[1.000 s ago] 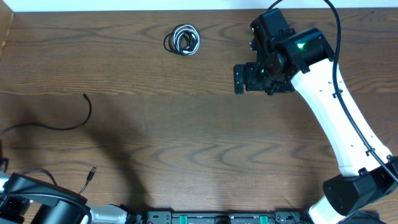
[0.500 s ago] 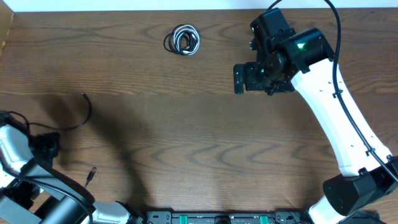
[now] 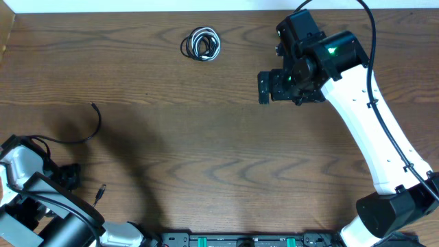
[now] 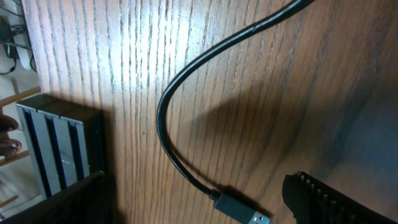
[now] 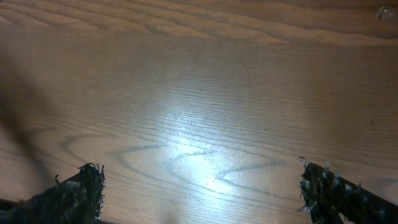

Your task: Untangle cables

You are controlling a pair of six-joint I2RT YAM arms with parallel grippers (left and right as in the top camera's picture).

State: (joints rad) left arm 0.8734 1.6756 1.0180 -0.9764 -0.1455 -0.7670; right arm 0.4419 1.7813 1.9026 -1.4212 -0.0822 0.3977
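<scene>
Left tool (image 4: 196,186) gaping, hanging over plug (image 4: 241,211) of black cable (image 4: 163,118), near left. Right tool (image 5: 199,180) gaping, empty. Black-and-white coil (image 3: 201,44) lying far on surface (image 3: 206,158). Likely handling light, limp; pinching beside plug advised.

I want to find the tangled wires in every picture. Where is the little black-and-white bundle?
Overhead: the bundle lies near the top edge, left of the middle.
Left wrist: not in it; only a loose black cable.
Right wrist: not in it; just bare wood.
Shared landmark: the brown wooden table, seen in all three.
</scene>
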